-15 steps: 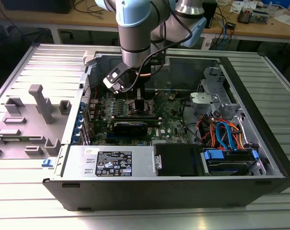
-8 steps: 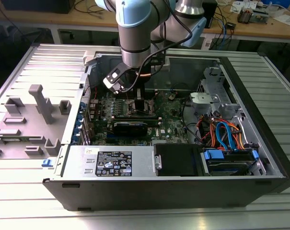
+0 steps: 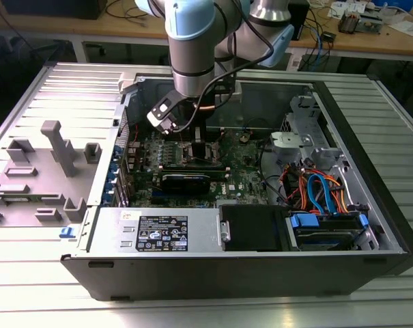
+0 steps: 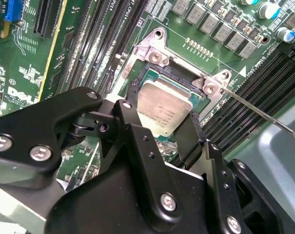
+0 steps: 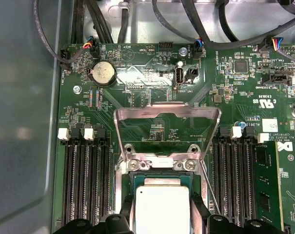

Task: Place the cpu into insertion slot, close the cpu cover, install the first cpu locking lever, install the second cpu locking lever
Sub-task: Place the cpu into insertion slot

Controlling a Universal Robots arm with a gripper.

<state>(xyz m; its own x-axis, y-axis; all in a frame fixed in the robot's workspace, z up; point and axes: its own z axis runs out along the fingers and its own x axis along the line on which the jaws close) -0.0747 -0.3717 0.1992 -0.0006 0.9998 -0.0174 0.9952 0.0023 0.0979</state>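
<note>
My gripper [image 3: 196, 147] reaches down into the open computer case over the motherboard. In both wrist views its black fingers [image 4: 130, 122] press on two opposite edges of the cpu [image 4: 164, 109], a silver-grey square chip. The cpu [image 5: 162, 207] lies inside the dark rim of the insertion slot [image 5: 162, 174]; I cannot tell whether it is fully seated. The cpu cover [image 5: 167, 112], a silver frame with a large cut-out, stands swung open beyond the slot. A thin wire locking lever [image 4: 254, 109] sticks out free beside the socket.
Long black memory slots [image 5: 86, 180] run along both sides of the socket. A black expansion card [image 3: 186, 181] lies just in front of the gripper in the exterior view. Coloured cables [image 3: 315, 191] and a drive bay fill the case at the exterior view's right. Case walls [image 3: 261, 102] surround the board.
</note>
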